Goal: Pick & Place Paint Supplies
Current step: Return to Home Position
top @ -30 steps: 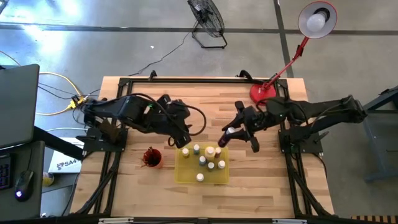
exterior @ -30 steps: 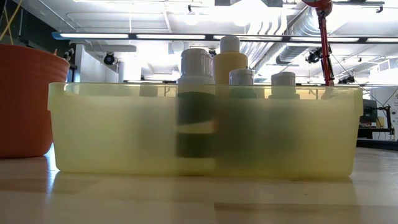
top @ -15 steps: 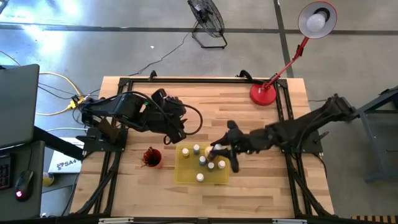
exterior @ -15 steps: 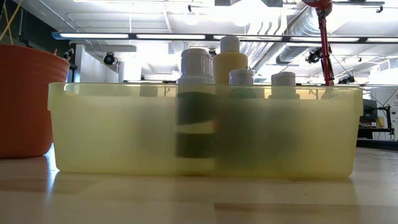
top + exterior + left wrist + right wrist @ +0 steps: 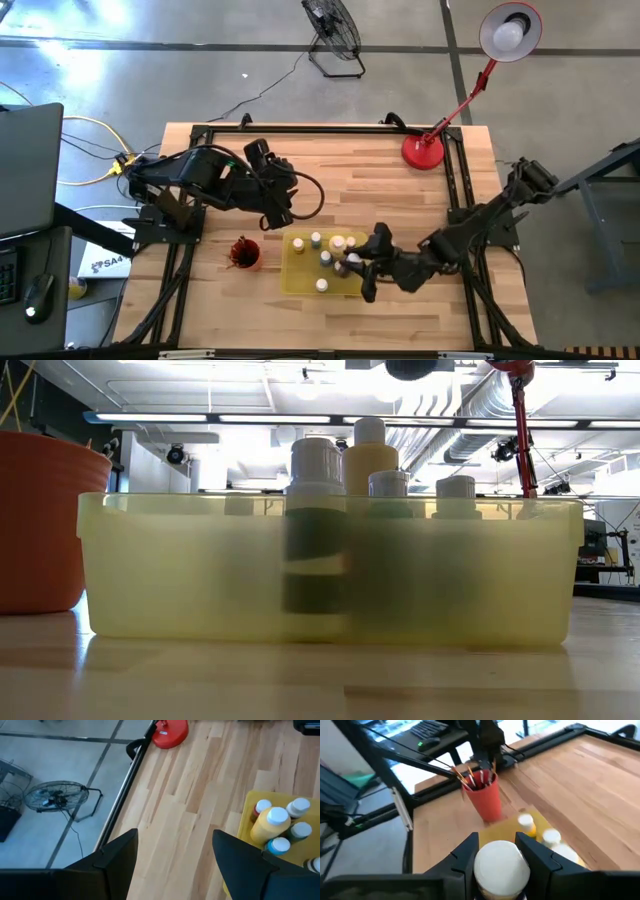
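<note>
Paint bottles [image 5: 322, 285], wooden table [image 5: 360, 170], seemingly concrete floor [image 5: 150, 60]

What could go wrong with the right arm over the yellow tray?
1. The right gripper holds a white-capped bottle above the other bottles in the tray; a sideways move could topple neighbours.
2. The red cup of brushes stands close beside the tray; a nudged tray might tip it.
The left gripper waits open near the tray.
</note>
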Controlling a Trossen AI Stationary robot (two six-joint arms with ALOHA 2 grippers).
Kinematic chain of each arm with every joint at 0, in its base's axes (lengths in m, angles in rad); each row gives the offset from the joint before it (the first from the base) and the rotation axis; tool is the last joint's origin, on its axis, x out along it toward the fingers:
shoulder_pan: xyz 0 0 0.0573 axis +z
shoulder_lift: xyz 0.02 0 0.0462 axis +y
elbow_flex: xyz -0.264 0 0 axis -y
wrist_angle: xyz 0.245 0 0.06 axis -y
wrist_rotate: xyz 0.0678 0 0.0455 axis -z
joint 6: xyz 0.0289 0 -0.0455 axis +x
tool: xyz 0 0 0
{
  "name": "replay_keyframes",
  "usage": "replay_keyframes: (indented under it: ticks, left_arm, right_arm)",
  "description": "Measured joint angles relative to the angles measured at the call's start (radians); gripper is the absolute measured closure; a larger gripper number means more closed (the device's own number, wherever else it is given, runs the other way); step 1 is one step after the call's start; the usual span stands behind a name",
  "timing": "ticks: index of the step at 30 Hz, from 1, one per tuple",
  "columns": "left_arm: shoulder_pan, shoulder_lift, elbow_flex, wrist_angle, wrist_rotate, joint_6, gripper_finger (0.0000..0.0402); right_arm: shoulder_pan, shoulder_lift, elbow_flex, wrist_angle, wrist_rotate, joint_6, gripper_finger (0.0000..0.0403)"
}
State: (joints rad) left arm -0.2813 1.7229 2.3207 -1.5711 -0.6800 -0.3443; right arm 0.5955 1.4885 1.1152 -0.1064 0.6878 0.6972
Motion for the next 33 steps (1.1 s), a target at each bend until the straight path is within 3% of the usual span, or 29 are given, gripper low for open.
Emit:
replay_keyframes:
  ticks: [4,13,24,33]
  left_arm:
    - [0.000,-0.005,0.000,0.000,-0.004,0.001,0.0153]
    - [0.000,-0.009,0.000,0.000,-0.012,0.026,0.0153]
    - [0.000,-0.009,0.000,0.000,-0.022,0.026,0.0153]
    - [0.000,-0.009,0.000,0.000,-0.022,0.052,0.0153]
  right_arm:
    - [0.033,0.024,0.000,-0.083,0.047,0.097,0.0298]
    - [0.056,0.112,0.000,-0.106,0.039,0.218,0.0298]
    - [0.063,0.222,0.000,-0.107,0.071,0.274,0.0299]
    - [0.073,0.239,0.000,-0.131,0.095,0.275,0.0296]
